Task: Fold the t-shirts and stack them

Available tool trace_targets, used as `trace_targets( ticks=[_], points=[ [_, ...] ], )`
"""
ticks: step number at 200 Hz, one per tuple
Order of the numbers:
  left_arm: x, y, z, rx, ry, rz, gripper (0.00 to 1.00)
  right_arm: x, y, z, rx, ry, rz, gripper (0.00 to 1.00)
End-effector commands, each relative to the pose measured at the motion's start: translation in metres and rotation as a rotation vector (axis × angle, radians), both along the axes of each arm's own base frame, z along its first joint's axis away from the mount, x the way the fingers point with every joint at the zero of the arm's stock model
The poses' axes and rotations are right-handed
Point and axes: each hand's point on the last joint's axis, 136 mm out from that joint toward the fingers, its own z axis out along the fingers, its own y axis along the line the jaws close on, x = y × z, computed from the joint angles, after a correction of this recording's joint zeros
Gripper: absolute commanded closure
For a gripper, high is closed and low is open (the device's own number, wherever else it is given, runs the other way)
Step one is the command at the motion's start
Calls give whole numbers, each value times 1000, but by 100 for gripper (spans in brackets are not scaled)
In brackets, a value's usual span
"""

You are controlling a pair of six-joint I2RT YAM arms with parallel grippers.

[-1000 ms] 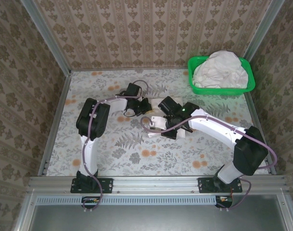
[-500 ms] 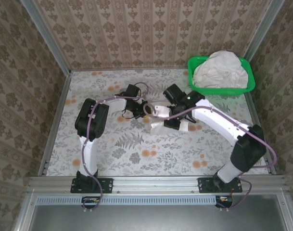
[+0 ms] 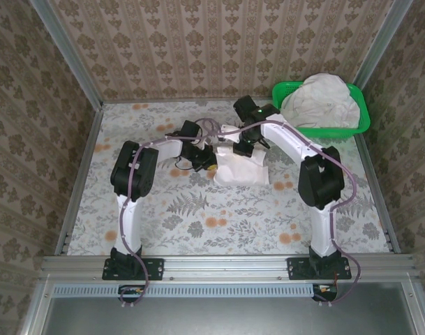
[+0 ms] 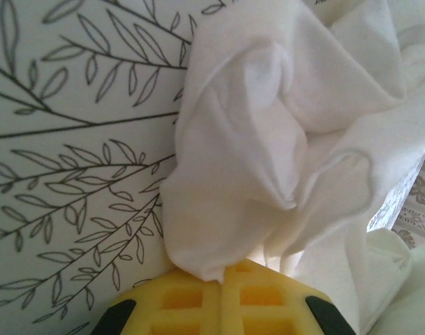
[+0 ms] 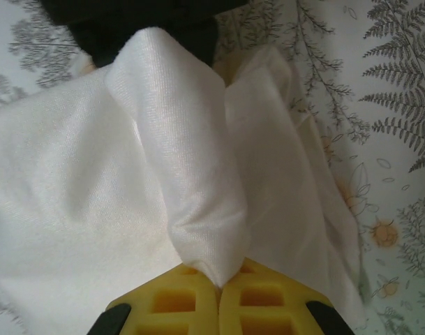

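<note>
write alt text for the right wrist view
A bunched white cotton t-shirt is pinched into a ridge by the yellow-padded right gripper at the bottom edge. Its loose folds spread over a white fern-printed table cover.

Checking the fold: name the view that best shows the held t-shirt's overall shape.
Top external: the t-shirt lies nearly whole in view, outline included. Left wrist gives bunched folds close up; right wrist, a pinched ridge of cloth.
</note>
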Motion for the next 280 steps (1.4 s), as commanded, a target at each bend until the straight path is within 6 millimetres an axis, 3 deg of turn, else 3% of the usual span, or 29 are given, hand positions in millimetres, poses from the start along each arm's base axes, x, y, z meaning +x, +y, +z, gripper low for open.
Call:
trace_targets(
  ticks=[1, 91, 98, 108, 116, 146, 166, 195, 216, 236, 252, 280],
  points=[
    [-22, 27, -58, 170, 111, 5, 100, 22, 6, -1, -21, -50, 9, 100],
    [-10, 46, -54, 156, 102, 23, 100, 63, 12, -44, -42, -89, -129, 100],
    [-9, 47, -54, 155, 100, 25, 100, 68, 13, -45, -37, -101, -165, 92],
    [-9, 49, -54, 153, 101, 29, 100, 73, 14, -46, -41, -119, -191, 71],
    [-7, 49, -53, 152, 96, 32, 100, 76, 13, -44, -52, -138, -213, 59],
    [-3, 52, -45, 144, 77, 41, 100, 87, 3, -12, -33, -240, -309, 29],
    [3, 52, -33, 114, 52, 59, 92, 81, -1, 16, 37, -288, -372, 16],
    [11, 56, -4, 89, -4, 81, 77, 69, -2, 53, 227, -354, -504, 9],
    [12, 61, 21, 67, -42, 105, 65, 56, -11, 63, 379, -305, -676, 3],
    [12, 69, 47, 67, -91, 135, 52, 43, -30, 59, 423, -210, -865, 0],
    [15, 71, 72, 67, -158, 165, 35, 31, -35, 49, 460, -116, -948, 0],
    [22, 49, 130, -1, -307, 173, 25, 18, -37, 26, 495, 11, -1082, 12]
  ],
)
